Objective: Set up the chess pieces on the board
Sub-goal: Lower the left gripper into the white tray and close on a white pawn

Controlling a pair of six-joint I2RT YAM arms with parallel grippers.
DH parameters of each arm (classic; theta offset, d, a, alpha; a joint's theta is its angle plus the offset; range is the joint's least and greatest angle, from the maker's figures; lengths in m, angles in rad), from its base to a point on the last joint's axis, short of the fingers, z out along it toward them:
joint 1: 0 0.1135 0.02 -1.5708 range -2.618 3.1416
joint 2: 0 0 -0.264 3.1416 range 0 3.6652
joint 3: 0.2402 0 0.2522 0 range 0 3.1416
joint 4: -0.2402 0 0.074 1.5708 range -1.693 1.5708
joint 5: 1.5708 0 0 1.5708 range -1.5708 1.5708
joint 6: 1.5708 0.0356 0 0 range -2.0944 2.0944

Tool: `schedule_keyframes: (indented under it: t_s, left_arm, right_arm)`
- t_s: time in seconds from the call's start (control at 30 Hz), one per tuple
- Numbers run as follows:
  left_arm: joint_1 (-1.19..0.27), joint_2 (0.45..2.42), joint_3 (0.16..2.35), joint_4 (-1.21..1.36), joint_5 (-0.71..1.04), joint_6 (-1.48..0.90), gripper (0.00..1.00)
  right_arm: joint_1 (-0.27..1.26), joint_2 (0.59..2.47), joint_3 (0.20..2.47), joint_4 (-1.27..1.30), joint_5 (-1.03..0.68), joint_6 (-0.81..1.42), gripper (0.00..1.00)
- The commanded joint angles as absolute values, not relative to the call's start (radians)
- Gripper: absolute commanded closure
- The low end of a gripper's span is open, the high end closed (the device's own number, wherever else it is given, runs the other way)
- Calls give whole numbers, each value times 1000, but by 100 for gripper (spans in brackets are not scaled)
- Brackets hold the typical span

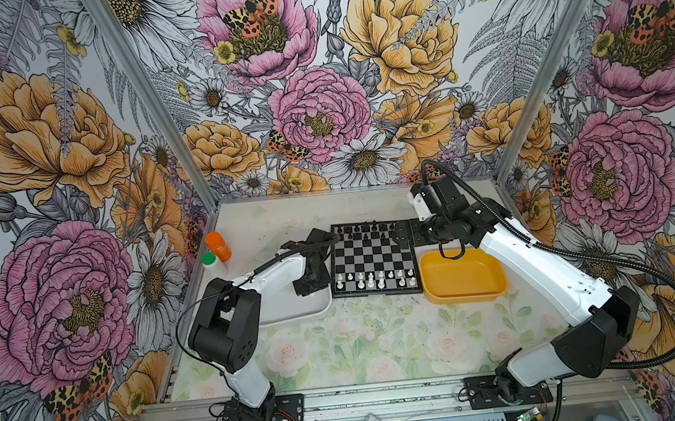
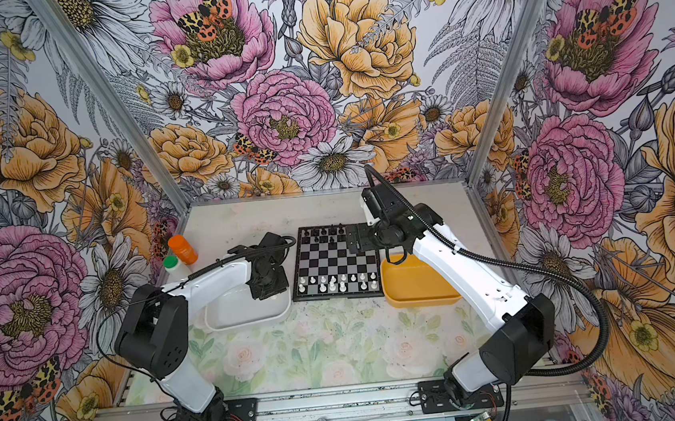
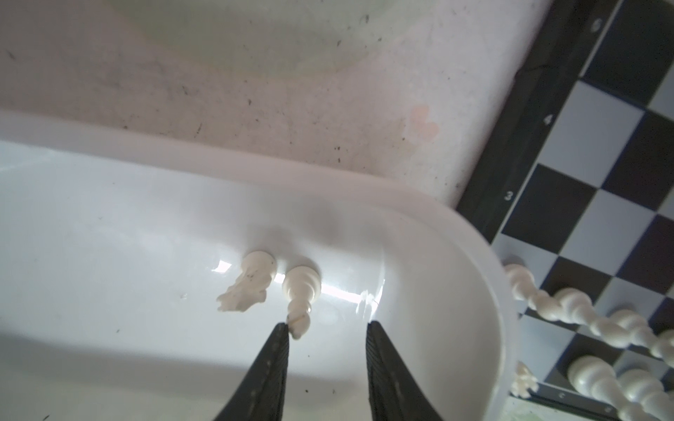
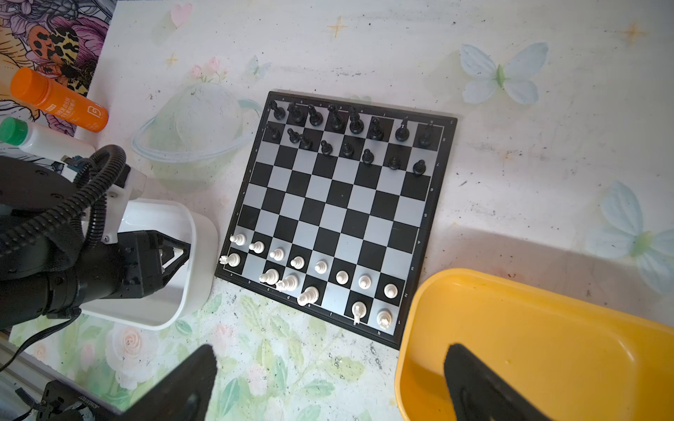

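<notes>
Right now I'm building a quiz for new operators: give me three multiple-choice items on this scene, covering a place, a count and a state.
1. Where is the left gripper? A. over the board B. in the white tray C. in the yellow tray
2. How many white pieces does the left wrist view show there? A. none B. two C. five
3. How do the right gripper's jaws stand? A. wide open, empty B. shut on a pawn C. shut, empty
1 B: fingertips above the tray floor. 2 B: a knight and a bishop. 3 A: nothing sits between its spread fingers.
</notes>
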State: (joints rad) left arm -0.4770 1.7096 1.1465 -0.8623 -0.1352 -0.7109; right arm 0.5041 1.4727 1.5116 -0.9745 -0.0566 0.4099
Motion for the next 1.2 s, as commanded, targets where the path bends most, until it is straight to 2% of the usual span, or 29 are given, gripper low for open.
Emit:
schedule_keyframes:
  t_s: [0.0,1.17]
  left_arm:
    - [-468,1716,1142,-838,-138,-715,63]
    - [-445,1746,1131,-838,-147,-696,72]
  right_arm:
    - [505,1450,1506,-957,-39,415,0]
    - [497,1459,1515,-959,-46,410,0]
